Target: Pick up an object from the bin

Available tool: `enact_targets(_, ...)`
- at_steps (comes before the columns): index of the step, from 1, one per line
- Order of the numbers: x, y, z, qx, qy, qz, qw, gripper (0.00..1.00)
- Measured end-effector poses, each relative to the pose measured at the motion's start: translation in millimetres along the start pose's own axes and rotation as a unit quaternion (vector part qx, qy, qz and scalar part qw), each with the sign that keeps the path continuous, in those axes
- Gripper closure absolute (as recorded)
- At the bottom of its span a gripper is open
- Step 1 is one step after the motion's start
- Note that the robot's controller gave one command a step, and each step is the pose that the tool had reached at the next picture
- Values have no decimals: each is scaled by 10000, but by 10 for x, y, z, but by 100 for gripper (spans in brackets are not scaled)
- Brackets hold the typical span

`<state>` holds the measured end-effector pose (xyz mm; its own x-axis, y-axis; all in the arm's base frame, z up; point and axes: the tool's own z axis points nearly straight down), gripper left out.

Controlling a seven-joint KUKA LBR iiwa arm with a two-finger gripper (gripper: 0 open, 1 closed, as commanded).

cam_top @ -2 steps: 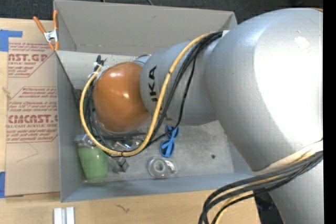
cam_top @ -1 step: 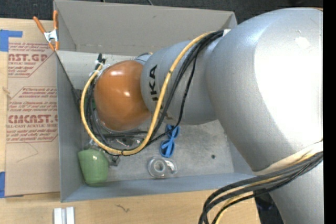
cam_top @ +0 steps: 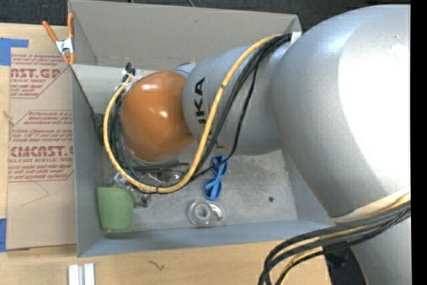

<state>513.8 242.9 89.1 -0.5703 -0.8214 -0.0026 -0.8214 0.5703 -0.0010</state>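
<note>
A little of my gripper (cam_top: 138, 192) shows as dark metal parts below the orange dome, low in the bin's front left. Right beside it, to its lower left, a soft green cylinder (cam_top: 115, 208) stands in the bin's front left corner, touching or nearly touching it. A small clear ring-shaped thing (cam_top: 203, 212) lies near the front wall, to the gripper's right. A blue looped piece (cam_top: 215, 178) lies just behind the ring, partly under the arm.
The arm with its orange dome and yellow and black cables covers most of the bin's floor from the right. Bare grey floor shows at the front right, by the ring.
</note>
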Motion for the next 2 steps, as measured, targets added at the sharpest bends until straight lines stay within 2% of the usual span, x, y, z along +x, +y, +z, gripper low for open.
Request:
enact_targets(1, -16, 2, -371, 4, -11, 3, 10000, 100)
enact_targets(2, -22, 7, -370, -6, 2, 5, 10000, 100)
